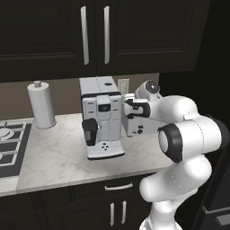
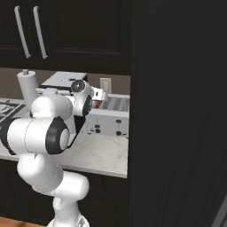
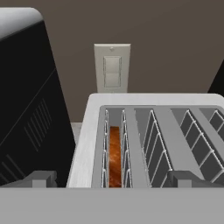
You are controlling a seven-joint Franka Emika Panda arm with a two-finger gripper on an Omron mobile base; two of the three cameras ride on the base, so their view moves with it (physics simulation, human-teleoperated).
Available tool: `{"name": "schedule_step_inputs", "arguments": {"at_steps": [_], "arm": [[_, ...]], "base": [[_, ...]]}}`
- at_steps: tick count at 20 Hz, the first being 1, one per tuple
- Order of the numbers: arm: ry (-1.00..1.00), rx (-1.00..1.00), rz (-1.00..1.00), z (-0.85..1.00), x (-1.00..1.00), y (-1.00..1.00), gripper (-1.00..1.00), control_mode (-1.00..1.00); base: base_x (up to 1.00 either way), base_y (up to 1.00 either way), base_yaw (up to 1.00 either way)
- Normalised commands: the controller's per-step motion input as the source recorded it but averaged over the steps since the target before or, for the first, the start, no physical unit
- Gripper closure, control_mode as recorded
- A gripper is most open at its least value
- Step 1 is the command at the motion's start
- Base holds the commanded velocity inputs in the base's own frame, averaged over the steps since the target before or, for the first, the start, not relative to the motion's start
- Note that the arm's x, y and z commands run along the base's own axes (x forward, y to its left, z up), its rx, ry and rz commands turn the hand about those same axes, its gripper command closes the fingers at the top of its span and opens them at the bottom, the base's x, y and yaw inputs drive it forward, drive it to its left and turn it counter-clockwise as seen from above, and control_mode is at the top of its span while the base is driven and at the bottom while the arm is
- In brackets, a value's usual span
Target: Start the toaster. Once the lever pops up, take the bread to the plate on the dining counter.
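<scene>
Hovering above the toaster (image 3: 144,144), fingers (image 3: 43,178) spread wide w/ nothing held; bread (image 3: 114,155) sits down in the slot between them, nearer the left tip. Step: waiting for toaster lever to pop up. Next: grasp bread, lift out.

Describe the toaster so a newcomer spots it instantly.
On the marble counter under the dark cabinets, look right of the tall coffee machine. The toaster is the low white-grey box against the wall, with open top slots and bread in one.

One toaster (image 2: 111,117), one bread (image 3: 114,153), one coffee machine (image 1: 101,119).
</scene>
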Motion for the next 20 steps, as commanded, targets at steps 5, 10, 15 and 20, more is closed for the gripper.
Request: {"name": "schedule_step_inputs", "arguments": {"at_steps": [5, 10, 15, 20], "arm": [[0.00, 0.00, 0.00, 0.00, 0.00, 0.00, -1.00, -1.00], [0.00, 0.00, 0.00, 0.00, 0.00, 0.00, -1.00, -1.00], [0.00, 0.00, 0.00, 0.00, 0.00, -0.04, -1.00, -1.00], [0.00, 0.00, 0.00, 0.00, 0.00, -0.10, -1.00, -1.00]], "base": [[0.00, 0.00, 0.00], [0.00, 0.00, 0.00], [0.00, 0.00, 0.00], [0.00, 0.00, 0.00]]}}
